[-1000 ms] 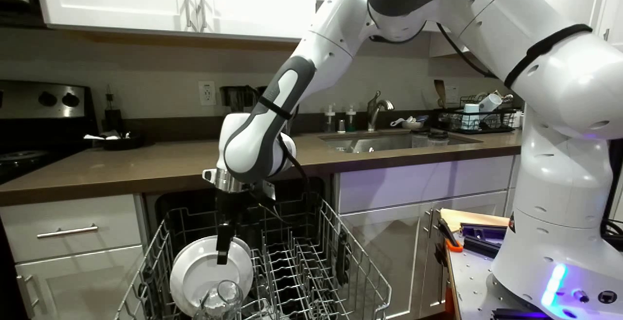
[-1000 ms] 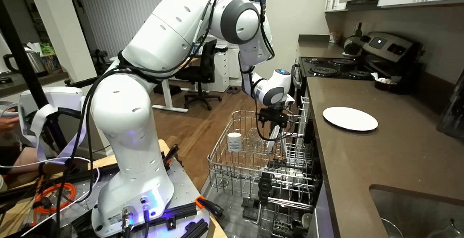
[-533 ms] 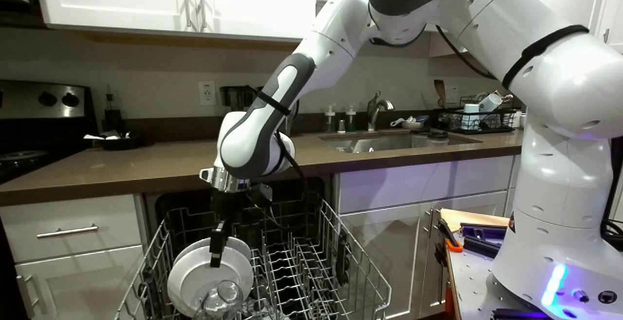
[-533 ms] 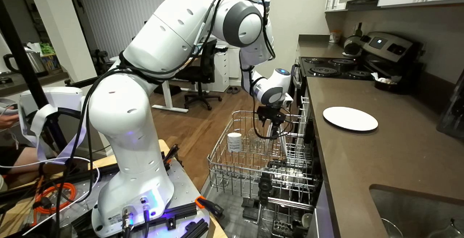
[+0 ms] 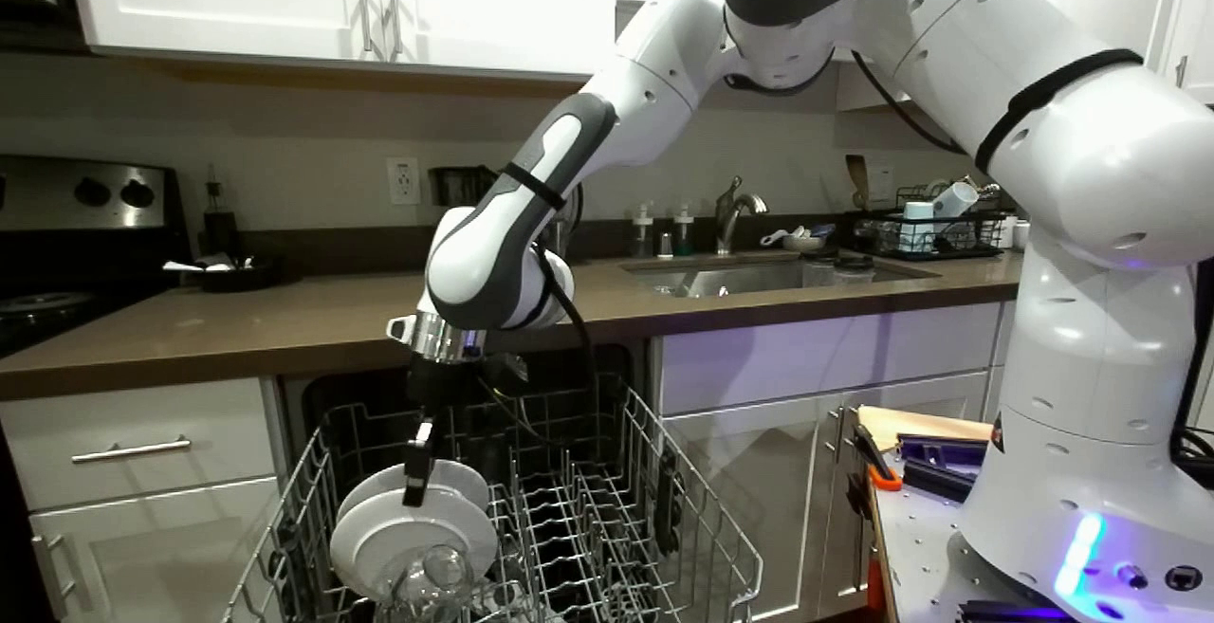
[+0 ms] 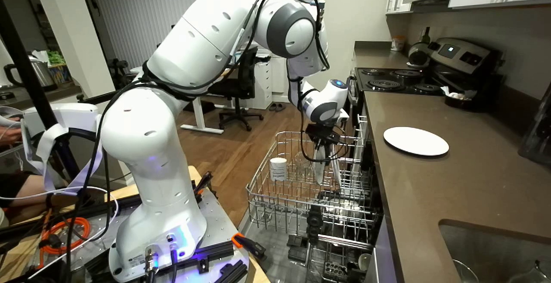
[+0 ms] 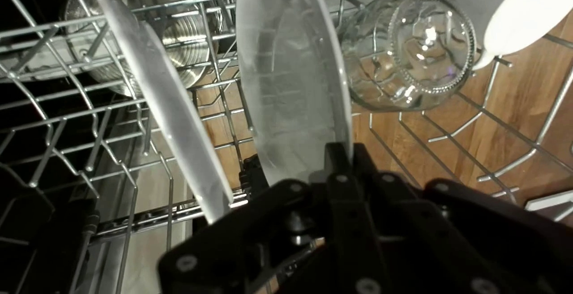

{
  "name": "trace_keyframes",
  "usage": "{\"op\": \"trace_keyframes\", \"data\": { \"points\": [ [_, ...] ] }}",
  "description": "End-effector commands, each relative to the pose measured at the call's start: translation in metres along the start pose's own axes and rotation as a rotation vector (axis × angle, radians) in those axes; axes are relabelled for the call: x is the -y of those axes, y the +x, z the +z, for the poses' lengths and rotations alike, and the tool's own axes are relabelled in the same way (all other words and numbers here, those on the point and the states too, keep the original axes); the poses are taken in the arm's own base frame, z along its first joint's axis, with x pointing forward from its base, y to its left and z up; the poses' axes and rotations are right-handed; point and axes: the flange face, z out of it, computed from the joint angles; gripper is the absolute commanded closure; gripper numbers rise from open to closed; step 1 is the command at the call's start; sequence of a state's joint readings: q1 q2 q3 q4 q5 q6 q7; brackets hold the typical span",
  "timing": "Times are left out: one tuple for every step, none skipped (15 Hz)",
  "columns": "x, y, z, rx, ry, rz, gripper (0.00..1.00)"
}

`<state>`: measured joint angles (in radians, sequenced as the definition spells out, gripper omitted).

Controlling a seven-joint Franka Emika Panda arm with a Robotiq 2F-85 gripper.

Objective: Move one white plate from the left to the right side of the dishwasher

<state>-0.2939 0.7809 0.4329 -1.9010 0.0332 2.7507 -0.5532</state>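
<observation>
Claw (image 7: 350, 151) gripping white plate (image 7: 295, 74) by rim | on edge within dishwasher rack (image 5: 694, 476) | room: brown counter (image 6: 465, 184), wooden floor (image 6: 228, 162), stove (image 6: 404, 84)

Clear glass (image 7: 409, 48) just beside the jaws, lower; white cup (image 6: 278, 169) past it; wood floor (image 7: 517, 97) below; faucet (image 5: 729, 213), stove (image 6: 398, 80) well apart, higher.

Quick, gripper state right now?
Gripper: closed, holding a white plate by its rim.
</observation>
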Motion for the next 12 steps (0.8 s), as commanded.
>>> {"op": "trace_keyframes", "data": {
  "points": [
    [-0.0056,-0.0044,-0.0228,-0.018,0.045,-0.012,0.93],
    [-0.0075,-0.0057,-0.0251,-0.014,0.051,-0.008,0.92],
    [-0.0087,-0.0054,-0.0275,-0.019,0.057,-0.008,0.92],
    [-0.0099,-0.005,-0.0285,-0.019,0.065,-0.002,0.92],
    [-0.0108,-0.0046,-0.0288,-0.017,0.073,-0.002,0.92],
    [-0.011,-0.0043,-0.0282,-0.012,0.08,-0.003,0.93],
    [-0.0104,-0.0041,-0.0267,-0.006,0.088,-0.007,0.93],
    [-0.0098,-0.0043,-0.0254,0.001,0.096,-0.006,0.92],
    [-0.0092,-0.0048,-0.0234,0.007,0.104,-0.007,0.67],
    [-0.0086,-0.0052,-0.0223,0.012,0.111,-0.008,0.67],
    [-0.0086,-0.0057,-0.0215,0.016,0.116,-0.006,0.65],
    [-0.008,-0.0063,-0.0216,0.021,0.122,-0.006,0.6]
  ]
}}
